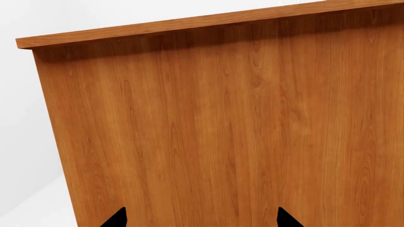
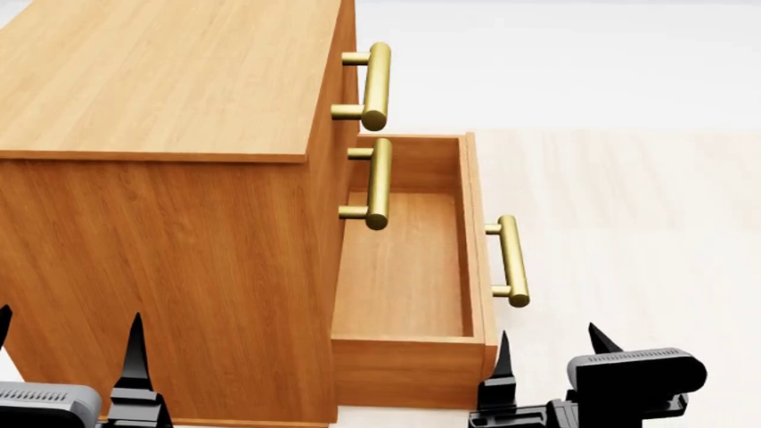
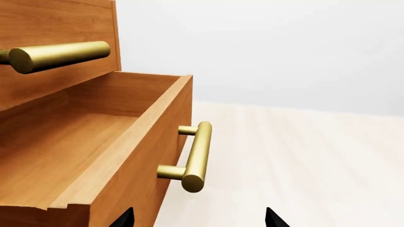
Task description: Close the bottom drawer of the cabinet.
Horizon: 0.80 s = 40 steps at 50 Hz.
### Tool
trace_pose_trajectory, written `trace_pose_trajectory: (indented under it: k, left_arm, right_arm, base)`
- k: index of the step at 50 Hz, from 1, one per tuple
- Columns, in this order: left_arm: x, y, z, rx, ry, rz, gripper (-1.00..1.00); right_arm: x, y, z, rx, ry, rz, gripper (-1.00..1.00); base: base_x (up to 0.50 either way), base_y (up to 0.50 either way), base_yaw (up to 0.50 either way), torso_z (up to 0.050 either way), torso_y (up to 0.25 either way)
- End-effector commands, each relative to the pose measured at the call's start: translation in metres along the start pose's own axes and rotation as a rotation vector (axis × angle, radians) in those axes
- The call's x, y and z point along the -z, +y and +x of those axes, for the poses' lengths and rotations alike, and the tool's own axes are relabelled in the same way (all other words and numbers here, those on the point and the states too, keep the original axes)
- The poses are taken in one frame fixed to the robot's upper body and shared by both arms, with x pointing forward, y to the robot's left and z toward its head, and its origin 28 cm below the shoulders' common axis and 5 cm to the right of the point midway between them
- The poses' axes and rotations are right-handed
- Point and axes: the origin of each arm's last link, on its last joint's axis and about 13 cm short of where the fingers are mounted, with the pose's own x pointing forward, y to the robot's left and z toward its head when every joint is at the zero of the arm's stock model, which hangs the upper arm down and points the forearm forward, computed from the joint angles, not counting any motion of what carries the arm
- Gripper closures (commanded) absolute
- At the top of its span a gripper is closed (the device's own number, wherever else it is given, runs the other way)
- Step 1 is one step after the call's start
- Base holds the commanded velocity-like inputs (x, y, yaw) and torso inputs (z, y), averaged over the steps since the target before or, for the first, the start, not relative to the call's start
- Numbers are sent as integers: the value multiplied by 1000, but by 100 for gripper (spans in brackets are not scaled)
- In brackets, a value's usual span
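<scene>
The right pincer (image 2: 547, 343) sits nearest the work, its black tips spread wide and holding nothing. The bottom drawer (image 2: 411, 267) lies directly ahead of it and slightly toward the robot's left, pulled well out of the cabinet (image 2: 167, 205) and empty inside. The drawer's front panel faces the robot's right, and its brass handle (image 2: 511, 260) runs away from the pincer, the long axis roughly in line with the pincer's forward direction. Closing therefore likely calls for a sideways push on the panel toward the robot's left. The left pincer (image 2: 66, 343), also spread and empty, faces the cabinet's plain side wall and is farther from the drawer. No brand, label or writing is visible.
</scene>
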Motion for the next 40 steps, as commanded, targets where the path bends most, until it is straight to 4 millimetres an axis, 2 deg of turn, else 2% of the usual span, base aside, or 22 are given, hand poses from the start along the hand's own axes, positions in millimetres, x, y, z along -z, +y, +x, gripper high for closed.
trace_pose_trajectory:
  k: [1, 10, 17, 25, 30, 40]
  left_arm:
    - [-3, 0, -1, -4, -13, -15, -100]
    - [-2, -1, -1, -3, -11, -16, -100]
    - [-1, 0, -1, -5, -10, -17, -100]
    - [1, -1, -2, 0, -7, -17, -100]
    - [-1, -1, -2, 1, -10, -17, -100]
    - [-1, -1, -2, -1, -11, -20, -100]
  right_arm:
    - [-4, 18, 1, -104, -10, -12, -100]
    - [-12, 31, 0, -177, -28, -30, -100]
    - [-12, 37, 3, -206, -24, -38, -100]
    - [-18, 42, 14, -183, -30, -48, -100]
    - [-14, 45, 23, -165, -16, -59, -100]
    - [-11, 57, 26, -196, 3, -67, -100]
  base:
    - [0, 0, 0, 0, 0]
    - [0, 0, 0, 0, 0]
    - [0, 0, 0, 0, 0]
    - [0, 0, 0, 0, 0]
    - [0, 0, 0, 0, 0]
    - [0, 0, 0, 0, 0]
